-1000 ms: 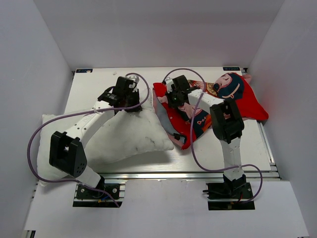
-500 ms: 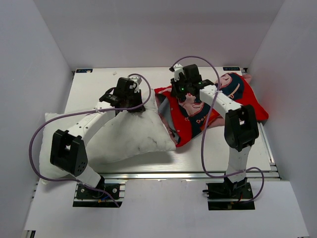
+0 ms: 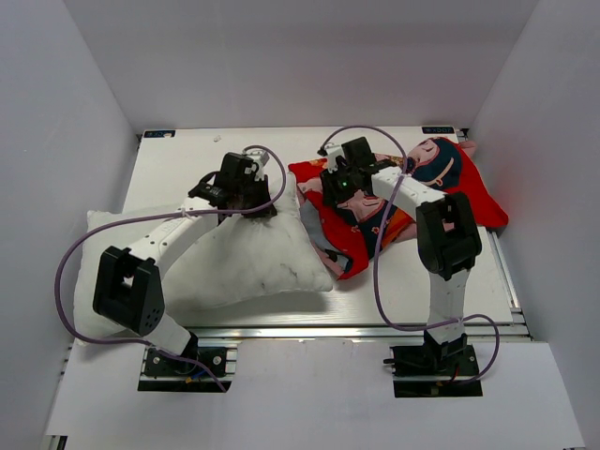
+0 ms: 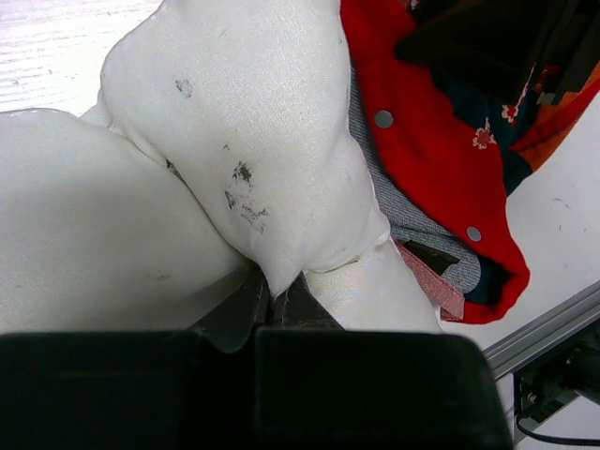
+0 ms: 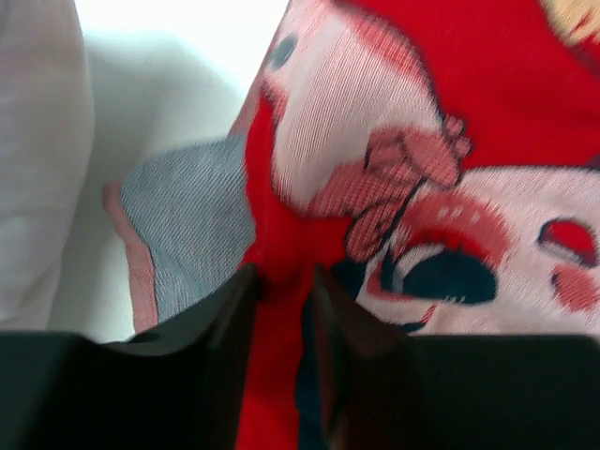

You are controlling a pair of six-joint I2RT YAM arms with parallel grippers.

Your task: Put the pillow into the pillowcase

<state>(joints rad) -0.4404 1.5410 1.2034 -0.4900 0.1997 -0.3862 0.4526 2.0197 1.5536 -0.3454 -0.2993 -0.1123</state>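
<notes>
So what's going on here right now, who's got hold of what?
The left end effector is shut on a fold of the white pillow, which lies on the left side of the table. The right end effector is at the red cartoon-print pillowcase beside it, with a fold of red fabric between its fingers. Whether it grips that fold is unclear. The pillow is not yet inside.

pillow (image 4: 234, 141) fold: buried between my left fingers (image 4: 236, 314).
pillowcase (image 5: 394, 187) fold: blurred between my right fingers (image 5: 225, 323); pinched or loose, cannot tell.
</notes>
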